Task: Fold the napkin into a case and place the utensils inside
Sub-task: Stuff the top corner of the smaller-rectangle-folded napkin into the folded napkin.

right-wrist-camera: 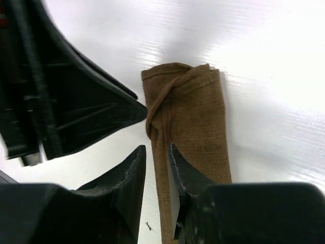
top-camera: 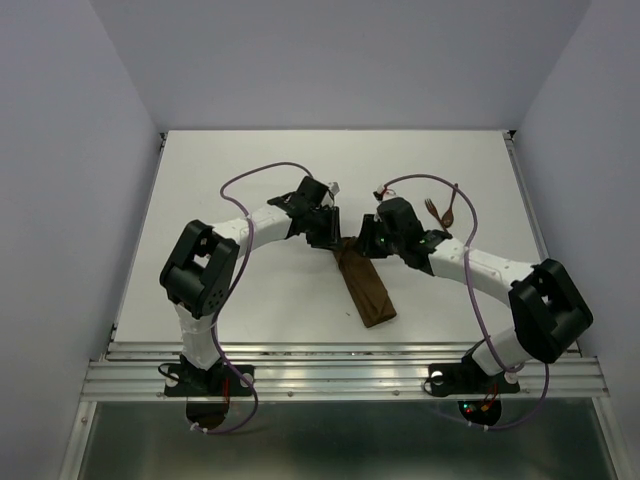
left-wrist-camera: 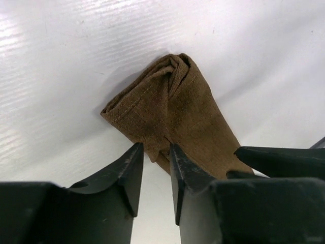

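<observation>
On white table, brown case lies centre as a diagonal folded strip; left claw & right claw at its far end, jaws nearly closed, not pinching cloth; fork + spoon lie apart from it, far-right

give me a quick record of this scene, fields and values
napkin: folded into a narrow strip, flat on the table
left gripper: at the strip's far end, fingers narrowly apart, above the cloth
right gripper: same end, opposite side, likewise above the cloth
grip: neither is clamped
fork, spoon: on the table beyond the right gripper, outside the strip
</observation>
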Robot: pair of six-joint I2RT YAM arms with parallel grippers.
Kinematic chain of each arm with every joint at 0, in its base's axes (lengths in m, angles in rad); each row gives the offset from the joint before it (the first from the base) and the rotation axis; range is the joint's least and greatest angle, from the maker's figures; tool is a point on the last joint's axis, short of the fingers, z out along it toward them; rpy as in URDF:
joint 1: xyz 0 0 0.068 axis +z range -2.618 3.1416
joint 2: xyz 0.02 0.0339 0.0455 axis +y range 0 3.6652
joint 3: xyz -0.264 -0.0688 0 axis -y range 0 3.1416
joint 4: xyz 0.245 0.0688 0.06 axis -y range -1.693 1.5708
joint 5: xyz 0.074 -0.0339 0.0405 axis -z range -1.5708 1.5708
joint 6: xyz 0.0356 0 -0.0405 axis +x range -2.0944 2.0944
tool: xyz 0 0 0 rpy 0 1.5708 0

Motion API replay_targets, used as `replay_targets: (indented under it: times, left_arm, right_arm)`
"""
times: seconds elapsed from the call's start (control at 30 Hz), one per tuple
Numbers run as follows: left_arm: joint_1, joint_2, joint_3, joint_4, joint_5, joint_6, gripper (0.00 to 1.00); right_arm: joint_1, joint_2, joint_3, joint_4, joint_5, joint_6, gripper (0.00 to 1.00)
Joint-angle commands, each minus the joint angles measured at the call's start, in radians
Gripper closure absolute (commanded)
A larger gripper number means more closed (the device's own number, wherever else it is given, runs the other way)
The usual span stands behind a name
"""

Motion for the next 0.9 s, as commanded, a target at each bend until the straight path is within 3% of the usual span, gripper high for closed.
replay_targets:
  times: [0.0,0.13,0.27,0.6,0.87]
  left_arm:
    - [-0.012,-0.051,0.068,-0.040,-0.055,0.041,0.60]
    - [-0.029,-0.033,0.105,-0.067,-0.103,0.056,0.51]
    - [-0.048,-0.013,0.126,-0.087,-0.133,0.061,0.50]
    - [-0.084,0.052,0.191,-0.144,-0.212,0.057,0.69]
    - [-0.092,0.101,0.197,-0.150,-0.236,0.045,0.66]
  right_arm:
    - [-0.021,0.006,-0.009,-0.030,0.083,0.042,0.75]
    - [-0.044,0.055,0.009,-0.042,0.048,0.072,0.88]
    - [-0.054,0.087,0.034,-0.053,0.032,0.087,0.97]
    - [-0.064,0.086,0.035,-0.055,0.032,0.096,0.96]
    - [-0.064,0.093,0.031,-0.055,0.032,0.098,0.96]
